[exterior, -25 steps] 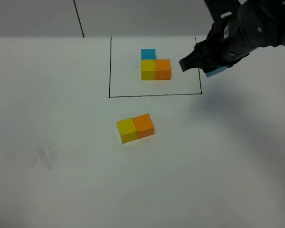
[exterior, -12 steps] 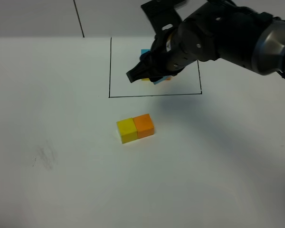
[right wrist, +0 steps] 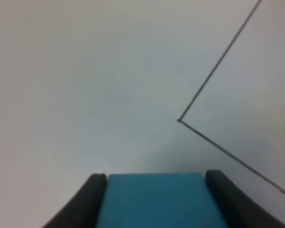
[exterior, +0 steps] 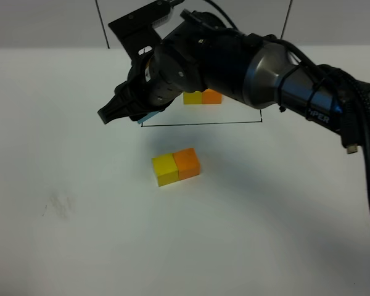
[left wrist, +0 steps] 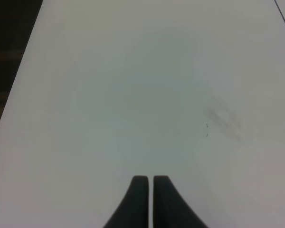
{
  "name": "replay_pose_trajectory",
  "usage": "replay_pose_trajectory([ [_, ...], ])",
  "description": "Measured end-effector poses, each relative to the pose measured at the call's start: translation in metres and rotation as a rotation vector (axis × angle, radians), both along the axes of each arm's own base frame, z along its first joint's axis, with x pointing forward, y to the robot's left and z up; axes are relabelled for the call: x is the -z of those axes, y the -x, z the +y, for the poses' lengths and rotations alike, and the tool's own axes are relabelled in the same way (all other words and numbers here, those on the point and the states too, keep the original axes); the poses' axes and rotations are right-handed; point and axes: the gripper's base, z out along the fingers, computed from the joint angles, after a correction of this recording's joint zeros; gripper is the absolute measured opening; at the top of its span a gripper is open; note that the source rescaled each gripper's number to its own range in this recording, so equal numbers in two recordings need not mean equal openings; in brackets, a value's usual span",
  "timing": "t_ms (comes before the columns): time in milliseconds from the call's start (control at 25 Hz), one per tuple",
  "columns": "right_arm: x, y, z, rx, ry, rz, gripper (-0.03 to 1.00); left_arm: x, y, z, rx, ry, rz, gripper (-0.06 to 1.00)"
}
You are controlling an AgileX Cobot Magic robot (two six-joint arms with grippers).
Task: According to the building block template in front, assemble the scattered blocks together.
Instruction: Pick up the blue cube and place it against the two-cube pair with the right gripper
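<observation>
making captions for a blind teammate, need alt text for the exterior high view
The right gripper, shut on a light blue cube that barely shows, hangs over a white table at the near left corner of a drawn black rectangle. Nearer the camera, a yellow cube and an orange cube sit touching, side by side.

White table (exterior: 283, 234), black rectangle (exterior: 203, 123) drawn on it.
Yellow-orange pair (exterior: 176, 166) near the right gripper (exterior: 124, 115), camera-side; template cubes (exterior: 202, 97) behind it.

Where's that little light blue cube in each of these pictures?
Exterior high: light blue cube, a sliver under the dark arm, by the black frame's near-left corner.
Left wrist: not in it.
Right wrist: cube clamped in the right gripper.
Shared landmark: that frame corner.
</observation>
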Motion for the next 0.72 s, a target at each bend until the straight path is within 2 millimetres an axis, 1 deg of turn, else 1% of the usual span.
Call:
replay_pose_trajectory([
  [80, 0.009, 0.005, 0.013, -0.021, -0.001, 0.019, 0.50, 0.000, 0.000, 0.000, 0.000, 0.000, 0.000, 0.00],
  [240, 0.037, 0.009, 0.027, -0.038, 0.019, 0.071, 0.50, 0.000, 0.000, 0.000, 0.000, 0.000, 0.000, 0.00],
  [360, 0.055, 0.008, 0.029, -0.030, 0.047, 0.105, 0.50, 0.000, 0.000, 0.000, 0.000, 0.000, 0.000, 0.00],
  [440, 0.062, 0.006, 0.027, -0.003, 0.055, 0.131, 0.50, 0.000, 0.000, 0.000, 0.000, 0.000, 0.000, 0.00],
  [520, 0.066, 0.004, 0.026, 0.033, 0.054, 0.147, 0.50, 0.000, 0.000, 0.000, 0.000, 0.000, 0.000, 0.00],
  [720, 0.069, -0.004, 0.019, 0.094, 0.052, 0.147, 0.50, 0.000, 0.000, 0.000, 0.000, 0.000, -0.001, 0.00],
])
